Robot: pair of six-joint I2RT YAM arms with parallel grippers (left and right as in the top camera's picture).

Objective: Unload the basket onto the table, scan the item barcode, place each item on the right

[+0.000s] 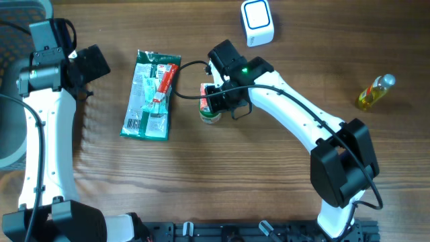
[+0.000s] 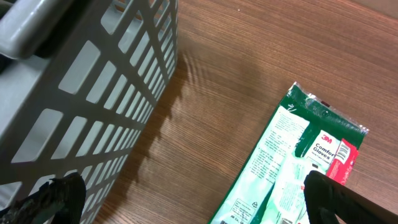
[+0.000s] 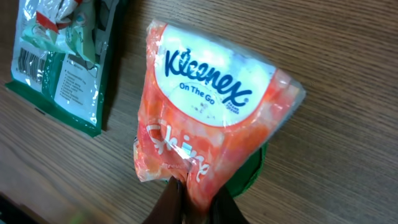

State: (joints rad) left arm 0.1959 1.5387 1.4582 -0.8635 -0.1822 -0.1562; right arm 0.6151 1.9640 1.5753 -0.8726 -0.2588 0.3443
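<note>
Right wrist view: right claw (image 3: pixel 193 202) pinched tight on lower edge of Kleenex pack (image 3: pixel 211 106), above mid tabletop (image 3: pixel 348 155). Left wrist and overhead views show grey basket (image 2: pixel 81 93); left claw (image 2: pixel 198 200) spread wide, empty, near glove packet (image 2: pixel 292 168). Only overhead shows white scanner (image 1: pixel 257 22), far edge.

Glossy plastic tissue pack (image 3: pixel 211 106) held above, and glove packet (image 1: pixel 151 94) on, matt wood table (image 1: pixel 269 175).

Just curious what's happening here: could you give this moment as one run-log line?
right pincer: shut on orange plastic Kleenex tissue pack | left pincer: open, empty | white box-shaped scanner: apart from pack
</note>
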